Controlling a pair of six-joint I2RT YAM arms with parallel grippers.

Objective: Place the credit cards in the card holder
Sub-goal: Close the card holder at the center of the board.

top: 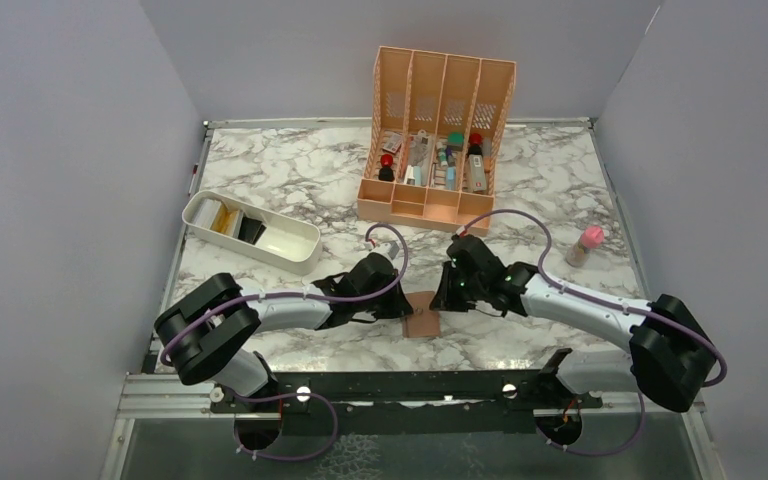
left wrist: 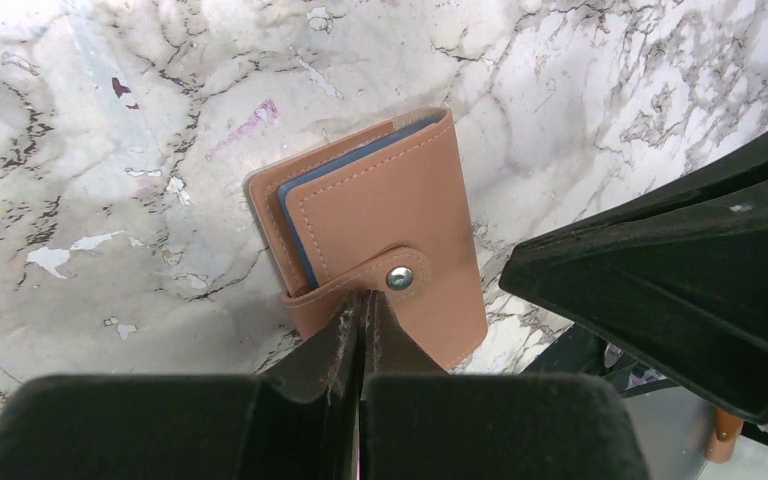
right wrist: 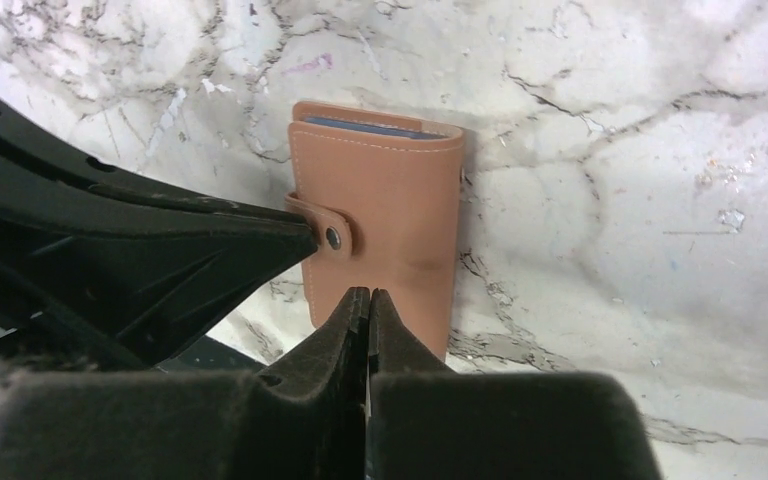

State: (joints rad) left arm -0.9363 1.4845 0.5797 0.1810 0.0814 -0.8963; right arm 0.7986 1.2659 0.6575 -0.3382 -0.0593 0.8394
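Card holder (top: 422, 321) flat on marble table (top: 290, 170), close to the 6 o'clock edge, folded, snap tab (left wrist: 385, 275) fastened, blue lining visible along one edge. Left gripper (left wrist: 363, 300) at its 9 o'clock side, fingers pressed together, tips at the tab. Right gripper (right wrist: 368, 297) at 1 o'clock, likewise closed, tips over the holder's edge, clamping nothing visible. Open marble toward 12 o'clock up to peach organizer (top: 438, 130). White tray (top: 250, 232) at 10 o'clock and pink-capped bottle (top: 586, 245) at 2 o'clock, both well apart.
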